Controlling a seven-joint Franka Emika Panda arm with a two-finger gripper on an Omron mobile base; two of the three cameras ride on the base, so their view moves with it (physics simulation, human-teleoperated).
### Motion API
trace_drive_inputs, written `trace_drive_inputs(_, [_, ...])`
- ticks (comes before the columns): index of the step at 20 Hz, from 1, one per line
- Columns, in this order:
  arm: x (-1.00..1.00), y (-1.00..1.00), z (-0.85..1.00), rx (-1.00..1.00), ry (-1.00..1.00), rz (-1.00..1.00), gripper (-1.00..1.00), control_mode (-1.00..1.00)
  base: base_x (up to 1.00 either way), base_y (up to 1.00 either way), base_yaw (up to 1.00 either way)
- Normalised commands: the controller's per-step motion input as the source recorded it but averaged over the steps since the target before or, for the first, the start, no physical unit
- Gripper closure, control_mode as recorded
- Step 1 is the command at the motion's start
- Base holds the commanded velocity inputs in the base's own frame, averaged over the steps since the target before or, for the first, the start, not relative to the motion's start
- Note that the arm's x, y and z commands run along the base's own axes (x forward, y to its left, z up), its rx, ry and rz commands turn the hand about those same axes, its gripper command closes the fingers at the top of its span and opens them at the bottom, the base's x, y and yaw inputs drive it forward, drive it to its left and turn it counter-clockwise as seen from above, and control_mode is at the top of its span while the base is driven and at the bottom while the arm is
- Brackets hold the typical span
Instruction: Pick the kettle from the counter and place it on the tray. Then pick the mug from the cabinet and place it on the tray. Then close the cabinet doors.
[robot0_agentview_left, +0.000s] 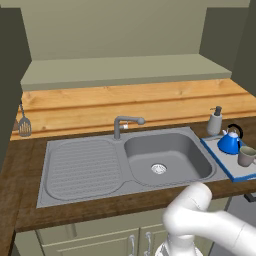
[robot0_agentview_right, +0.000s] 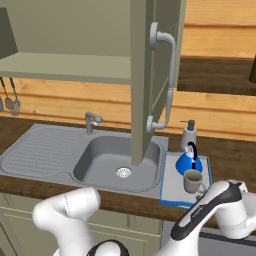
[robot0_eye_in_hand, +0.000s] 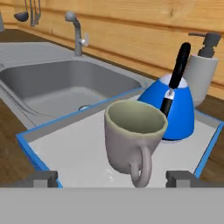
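my gripper (robot0_eye_in_hand: 112, 178) stands open clear of the mug (robot0_eye_in_hand: 131, 138) on the tray (robot0_eye_in_hand: 78, 148); moving carelessly could clip its handle and tip it against the kettle (robot0_eye_in_hand: 177, 109).

Left base view: tray (robot0_agentview_left: 226, 165) cut by right edge; mug (robot0_agentview_left: 247, 156) partly cut off there too. Right base view: open cabinet door (robot0_agentview_right: 150, 75) runs past top edge, hides part of sink (robot0_agentview_right: 107, 167) and wall behind. Hand view: kettle (robot0_eye_in_hand: 181, 105) lower front hidden behind mug (robot0_eye_in_hand: 131, 138); soap bottle (robot0_eye_in_hand: 202, 74) partly behind kettle handle.
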Motion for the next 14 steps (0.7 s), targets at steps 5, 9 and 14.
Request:
trace_drive_inputs(5, [-0.48,0.15,0.98,0.02,-0.07,0.10,-1.00,-1.00,0.00,0.00,0.00])
trace_drive_inputs(9, [-0.48,0.22,0.84,0.01,-0.14,0.22,-1.00,-1.00,0.00,0.00,0.00])
trace_drive_inputs(14, [-0.46,0.22,0.73,0.01,-0.17,0.21,-1.00,-1.00,0.00,0.00,0.00])
